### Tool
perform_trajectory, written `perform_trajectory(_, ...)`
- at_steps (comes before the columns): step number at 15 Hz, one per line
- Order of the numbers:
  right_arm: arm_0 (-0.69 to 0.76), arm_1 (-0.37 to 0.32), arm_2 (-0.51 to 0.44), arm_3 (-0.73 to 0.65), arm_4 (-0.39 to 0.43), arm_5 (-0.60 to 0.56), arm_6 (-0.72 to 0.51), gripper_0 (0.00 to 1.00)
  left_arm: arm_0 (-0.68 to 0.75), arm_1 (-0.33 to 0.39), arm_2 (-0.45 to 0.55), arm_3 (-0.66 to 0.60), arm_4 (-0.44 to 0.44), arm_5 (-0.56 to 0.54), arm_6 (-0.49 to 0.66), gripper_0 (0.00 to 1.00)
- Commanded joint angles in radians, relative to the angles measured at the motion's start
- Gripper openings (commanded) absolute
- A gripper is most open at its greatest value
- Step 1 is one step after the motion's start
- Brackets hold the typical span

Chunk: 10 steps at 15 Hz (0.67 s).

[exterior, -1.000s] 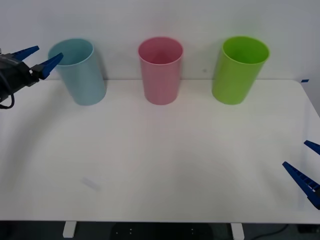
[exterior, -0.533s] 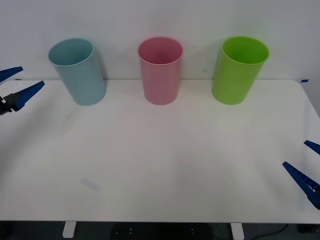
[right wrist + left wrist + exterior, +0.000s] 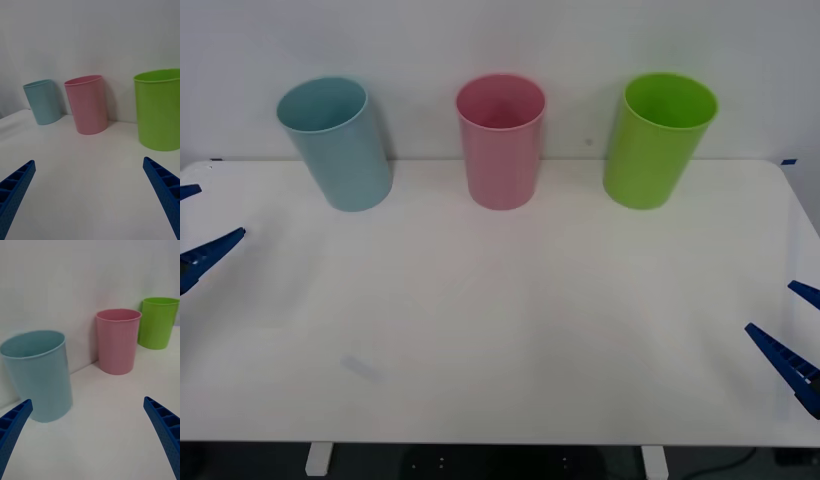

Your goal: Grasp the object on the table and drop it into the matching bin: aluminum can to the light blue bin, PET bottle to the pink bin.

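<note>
Nearest to me, my right claw (image 3: 792,322) sits low over the counter's (image 3: 510,320) right edge, close to the near right corner, its blue ribbed fingers spread wide with nothing between them. From its wrist camera the two fingertips (image 3: 161,187) stand at opposite corners with bare white surface in the gap. My left claw (image 3: 194,225) is over the counter's left edge, about halfway back, also spread wide and holding nothing; its wrist view has the fingertips (image 3: 13,423) far apart, looking toward the blue bin.

The counter is a wide white top with rounded corners, smooth and matte. I see one faint pale smudge (image 3: 361,367) toward the near left part.

Along the far edge three tall tapered bins stand upright in a row, well apart from one another. The blue bin (image 3: 336,143) is toward the far left corner, the pink bin (image 3: 501,140) near the middle of the far edge, and the green bin (image 3: 658,138) to the right of centre. All three are plain smooth plastic; I can read no brand, label or writing on any of them. From the front camera I cannot make out what lies inside them, so I cannot tell where the can is.

Behind the bins the room is a plain pale wall (image 3: 510,40).
</note>
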Motion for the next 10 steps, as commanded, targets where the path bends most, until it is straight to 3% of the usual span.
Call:
perform_trajectory(1,0.000,0.000,0.000,0.000,0.000,0.000,0.000,1.00,0.080,0.000,0.024,-0.059,-0.022,-0.007,-0.003,1.00)
perform_trajectory(5,0.000,0.000,0.000,0.000,0.000,0.000,0.000,1.00,0.160,-0.014,0.024,-0.118,-0.024,-0.017,-0.005,1.00)
perform_trajectory(10,0.000,0.000,0.000,0.000,0.000,0.000,0.000,1.00,0.184,-0.106,0.024,-0.164,-0.076,-0.025,-0.011,1.00)
